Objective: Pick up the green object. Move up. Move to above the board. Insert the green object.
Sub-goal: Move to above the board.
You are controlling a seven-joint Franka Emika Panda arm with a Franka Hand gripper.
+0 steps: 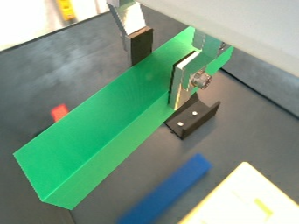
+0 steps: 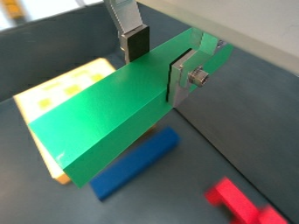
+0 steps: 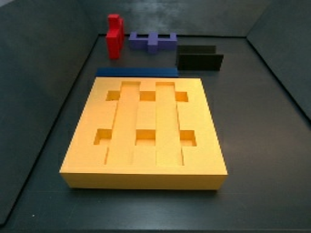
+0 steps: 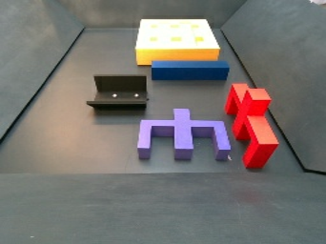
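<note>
In both wrist views the green object (image 1: 111,131) (image 2: 122,109) sits clamped between the gripper's (image 1: 163,54) (image 2: 158,57) silver finger plates, one dark pad pressed on each long side near one end. The bar is lifted clear of the dark floor. Its far end runs behind a finger and cannot be made out.

Under the bar in a wrist view stands the fixture (image 1: 191,118), partly covered by it; a blue bar (image 1: 176,188) and a pale corner of the board (image 1: 257,197) are cut off at the frame edge, and a small red mark (image 1: 59,111) is too small to identify. In a wrist view the board (image 2: 59,92) is mostly hidden beneath the green bar, the blue bar (image 2: 135,162) lies beside it, and a blurred red block (image 2: 246,201) is clipped at the edge.

Neither gripper nor green bar appears in either side view. There, left to right: the red block (image 3: 115,35) (image 4: 251,122), the purple piece (image 3: 155,40) (image 4: 185,133), the fixture (image 3: 201,59) (image 4: 118,92). The blue bar (image 3: 145,71) (image 4: 189,69) lies just clear of the board (image 3: 145,173) (image 4: 159,50), largely hidden behind it in a side view.
</note>
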